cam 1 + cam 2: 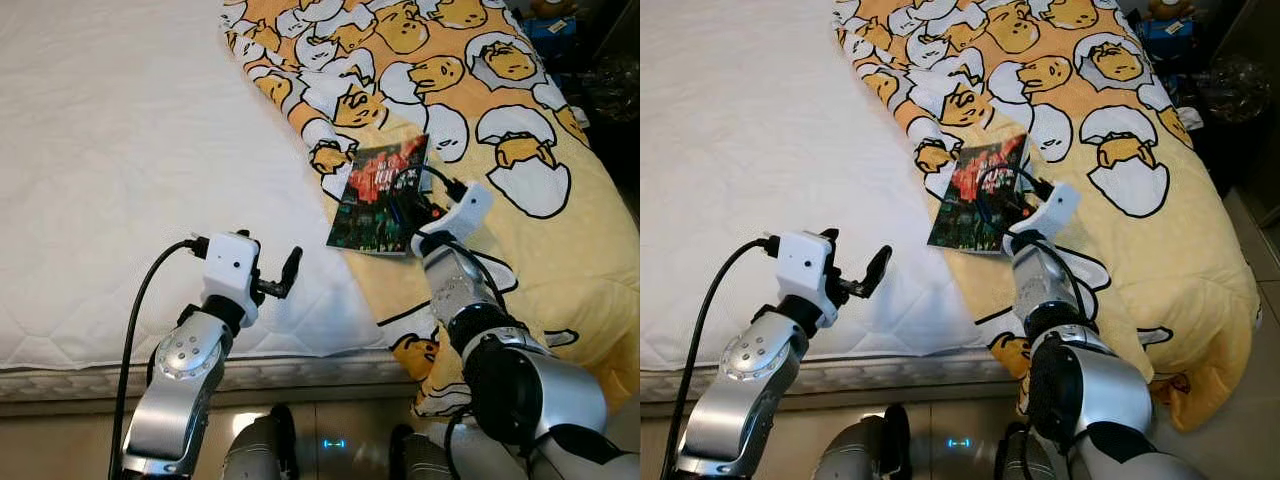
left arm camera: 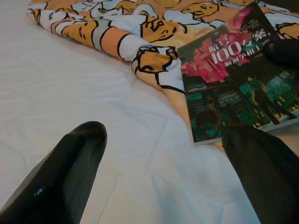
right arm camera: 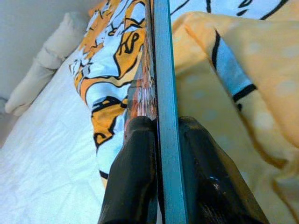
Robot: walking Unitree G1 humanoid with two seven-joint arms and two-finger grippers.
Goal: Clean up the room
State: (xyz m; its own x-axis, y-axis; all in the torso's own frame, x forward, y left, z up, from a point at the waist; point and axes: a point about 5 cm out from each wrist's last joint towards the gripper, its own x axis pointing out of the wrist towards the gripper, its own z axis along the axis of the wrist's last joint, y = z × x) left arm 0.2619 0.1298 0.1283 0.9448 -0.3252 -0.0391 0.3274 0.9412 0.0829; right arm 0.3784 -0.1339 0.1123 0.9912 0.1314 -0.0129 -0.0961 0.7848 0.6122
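left pincer (image 1: 278, 272) hovers over the near edge of the white bed (image 1: 120, 150), fingers (image 2: 65, 177) spread apart, nothing between them, black cable trailing from its wrist. right pincer (image 3: 161, 140) reaches further out, fingers pressed together on the near edge of a book (image 1: 380, 195), one finger on each face in the right wrist view. book has a dark cover with red and green art and white "100" print, is held tilted above the yellow blanket (image 1: 520, 200) with egg cartoon figures, its left edge near the blanket's border by the bare white sheet. blanket covers the right side of the bed and droops over the near edge. pale pillow (image 3: 46, 60) at the far end of the bed. dark clutter (image 1: 1230, 80) on the floor past the blanket on the far right, too blurred to name.
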